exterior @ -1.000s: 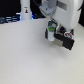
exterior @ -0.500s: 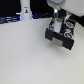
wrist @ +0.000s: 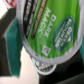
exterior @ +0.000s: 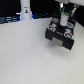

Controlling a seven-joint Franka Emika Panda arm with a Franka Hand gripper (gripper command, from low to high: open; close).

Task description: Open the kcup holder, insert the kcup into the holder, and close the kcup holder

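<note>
Wrist view first: I've got the kcup (wrist: 47,30) filling the frame, green lid right up against the camera, seemingly pinched in my claw (wrist: 20,47); dark finger (wrist: 9,47) at its side, blurry so grip looks closed on it but contact isn't crisp. In the exterior view the white table (exterior: 25,55) is in front. Kcup holder (exterior: 61,35) sits toward the exterior view's right, tray pulled out, red-and-white pods (exterior: 54,29) in slots. Claw hangs just above it with the kcup. Tall white robot base stands farther back, well apart.
</note>
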